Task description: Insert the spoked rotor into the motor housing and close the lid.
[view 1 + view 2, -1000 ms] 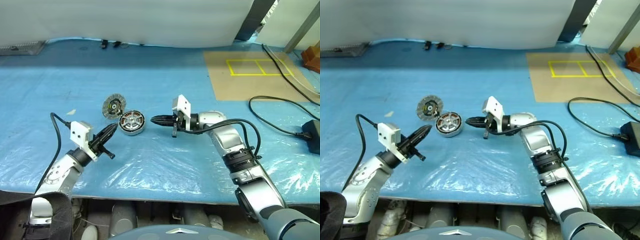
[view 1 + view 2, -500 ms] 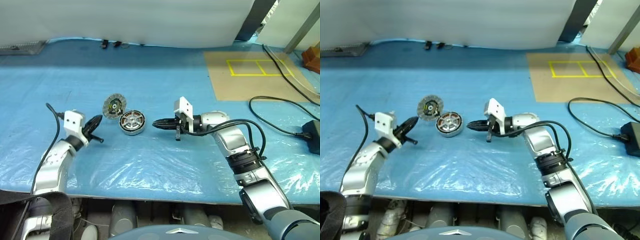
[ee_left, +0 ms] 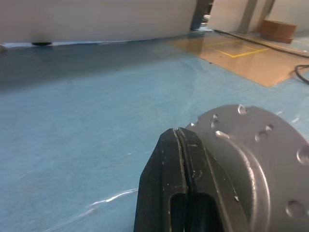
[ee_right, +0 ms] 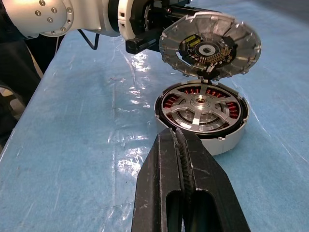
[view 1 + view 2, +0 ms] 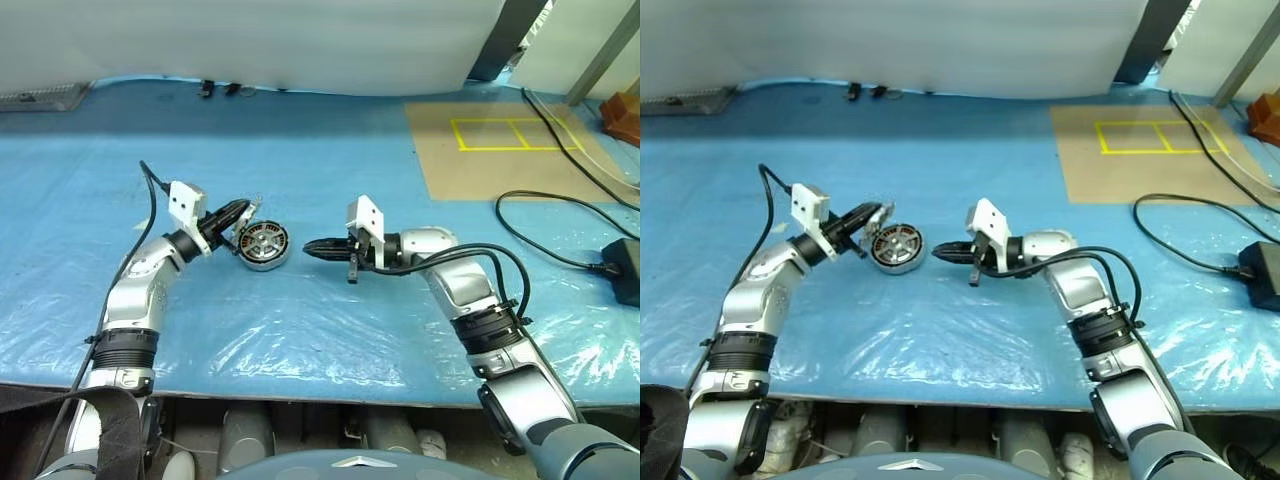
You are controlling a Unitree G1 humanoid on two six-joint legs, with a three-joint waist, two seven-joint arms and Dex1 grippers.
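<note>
The left claw (image 5: 243,208) has swung forward and to the right since a second ago, when it hung just left of the parts. Now it's right up behind the lid (image 4: 211,45), which stands propped on edge, and its fingers are clenched tight with nothing in them. From the left wrist view the black tips sit just beside the grey back of that lid (image 3: 256,159), maybe touching, hard to say. Just to the right of the lid sits the motor housing (image 5: 264,245), on the blue plastic sheet covering the desk (image 5: 330,330), same spot as before. The spoked rotor (image 4: 200,108) already sits inside it, silver spokes over the copper windings, so it's only the lid that's still up. Further right, the right claw (image 5: 306,247) hasn't really budged: it points left at the housing with a small gap between them, fingers clamped shut and empty too. Off to the far right a black cable (image 5: 560,215) loops across the sheet near a brown board (image 5: 500,150) marked with yellow tape.
</note>
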